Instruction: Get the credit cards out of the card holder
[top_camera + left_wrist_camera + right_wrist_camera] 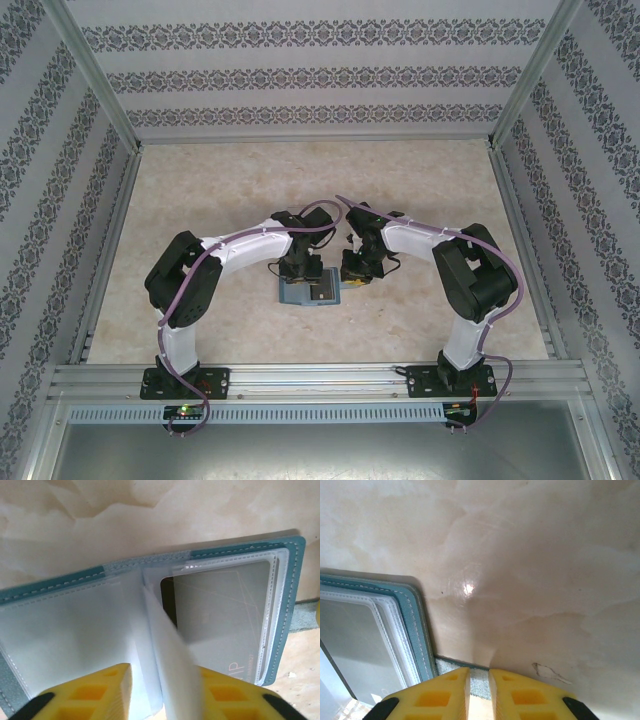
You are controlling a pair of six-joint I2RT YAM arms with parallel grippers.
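Left wrist view: a credit card point(220, 610) sits in a clear pocket point(272, 630) of the open card holder point(296, 580) on the table point(150, 510); left gripper point(165, 675) released, jaws astride a raised sleeve leaf point(167, 630); right gripper point(479, 672) nearly closed at the strap tab point(452, 666), grip impossible to tell.

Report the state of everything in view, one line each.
card holder: open, lying flat, pockets up
credit card: inside its clear pocket, right half
clear sleeve: raised off the holder
left end effector: partly open, astride the clear sleeve
right end effector: nearly shut, at the strap tab
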